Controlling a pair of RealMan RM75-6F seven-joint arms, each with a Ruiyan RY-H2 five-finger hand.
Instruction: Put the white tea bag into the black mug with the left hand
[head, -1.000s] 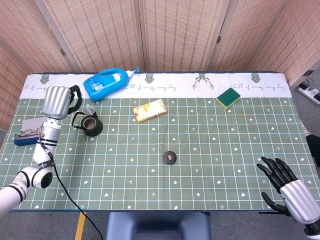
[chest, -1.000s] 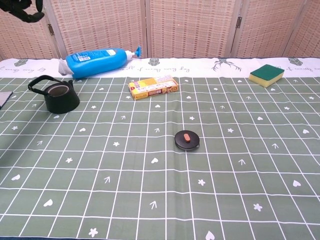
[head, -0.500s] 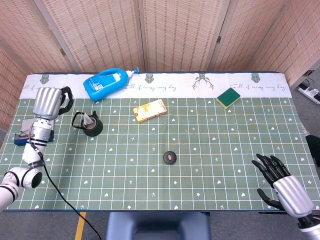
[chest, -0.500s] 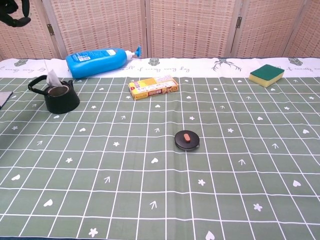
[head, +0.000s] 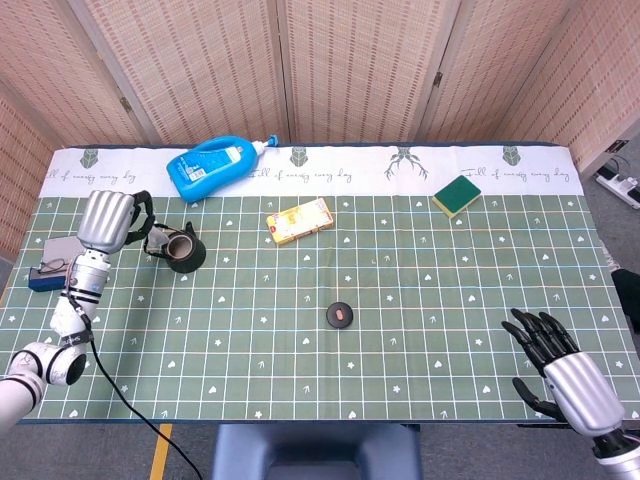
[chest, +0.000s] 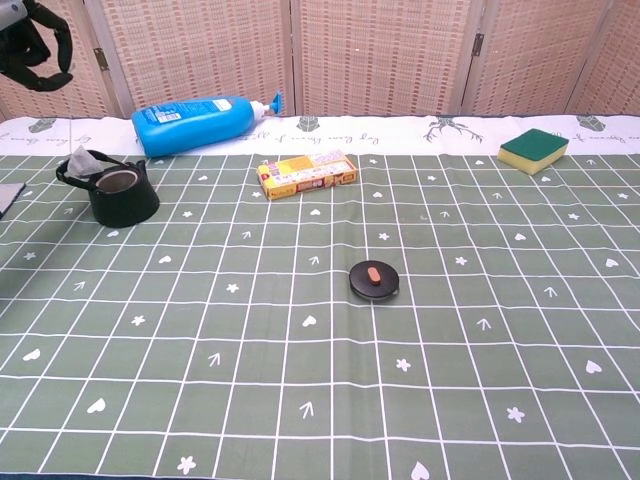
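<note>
The black mug (head: 184, 251) (chest: 122, 194) stands at the table's left side, handle pointing left. In the chest view the white tea bag (chest: 81, 160) leans over the mug's left rim, above the handle. My left hand (head: 114, 221) (chest: 36, 45) hovers up and to the left of the mug, fingers curved and apart, with the tea bag's string hanging from them. My right hand (head: 560, 366) is at the front right edge with fingers spread, holding nothing.
A blue bottle (head: 211, 167) lies behind the mug. A yellow box (head: 299, 220), a green sponge (head: 456, 195) and a small black disc (head: 340, 315) sit further right. A dark case with glasses (head: 54, 263) lies at the left edge.
The left hand has drifted down toward the mug. The tea bag hung from its string over the mug; now it leans left over the rim.
</note>
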